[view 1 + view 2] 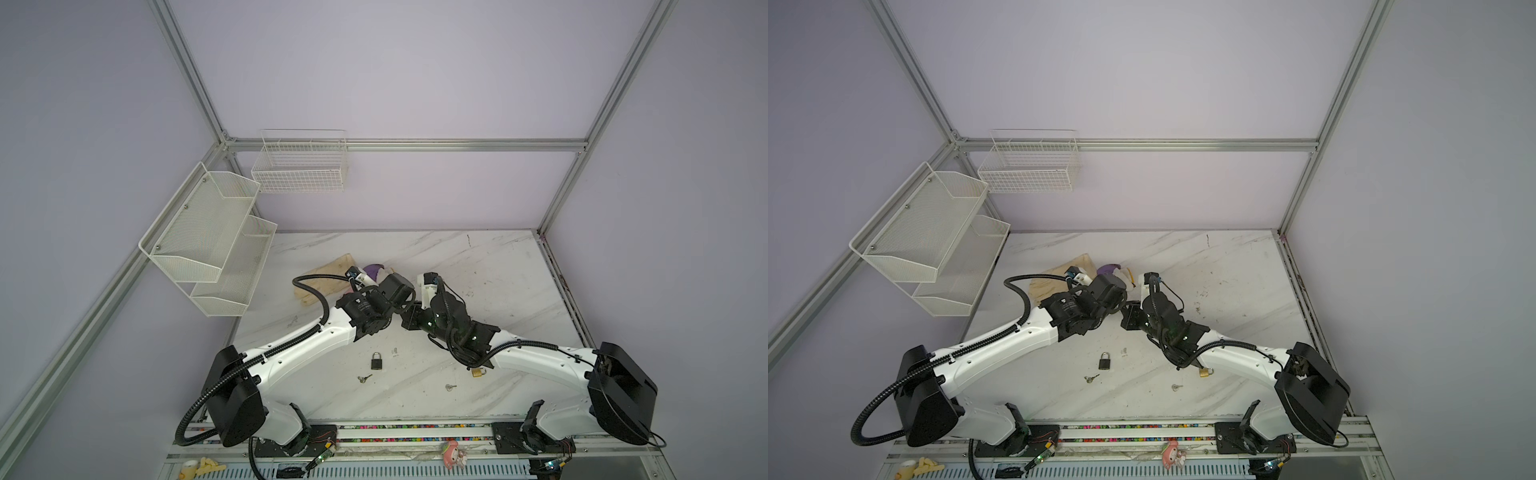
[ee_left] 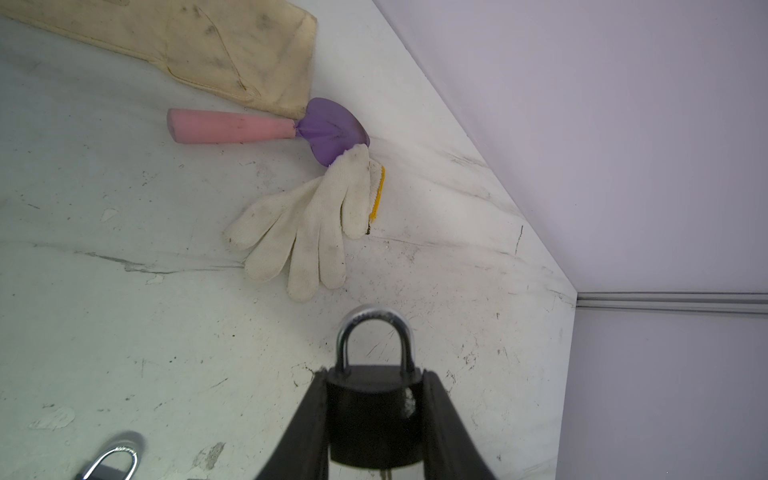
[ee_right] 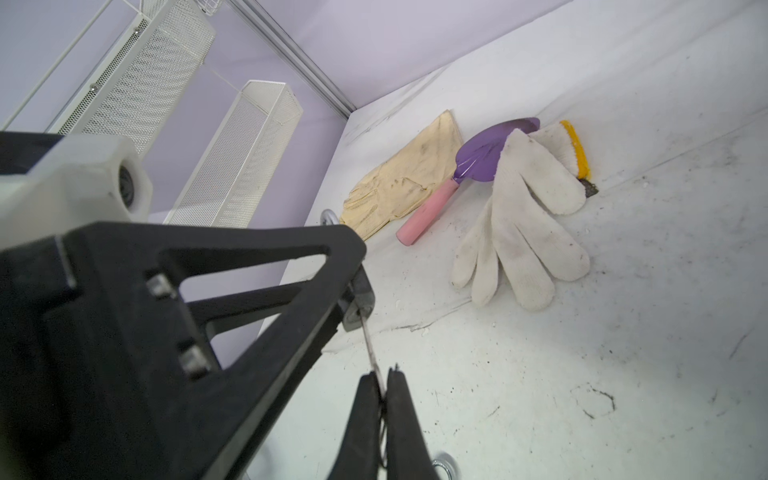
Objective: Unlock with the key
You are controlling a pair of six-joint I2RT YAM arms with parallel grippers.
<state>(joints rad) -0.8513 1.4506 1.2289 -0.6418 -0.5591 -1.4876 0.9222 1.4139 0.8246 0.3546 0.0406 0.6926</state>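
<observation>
The left claw (image 2: 374, 374) is closed on the black padlock (image 2: 370, 419), one jaw flat against each narrow side of the body, with the closed steel shackle (image 2: 376, 322) projecting past the fingertips. Stamped lettering runs along the crown of the shackle but is too blurred to read. The right claw (image 3: 381, 376) is pressed together on the key (image 3: 368, 336), pinching it at the bow end. The blade runs straight from its tips to the underside of the padlock body, and the depth of insertion cannot be determined. Both claws meet above the table (image 1: 478, 270), tip to tip. Ahead of the left claw's tips a white knit glove (image 2: 307, 232) with a yellow cuff lies flat. Beyond it lie a purple trowel (image 2: 332, 124) with a pink handle and a soiled tan glove (image 2: 232, 45). Behind the claws, toward the arm bases, lie a second dark padlock (image 1: 377, 362), a brass padlock (image 1: 478, 372) and two loose keys (image 1: 364, 378). A white printed label on the left arm's black joint (image 1: 362, 307) is illegible.
</observation>
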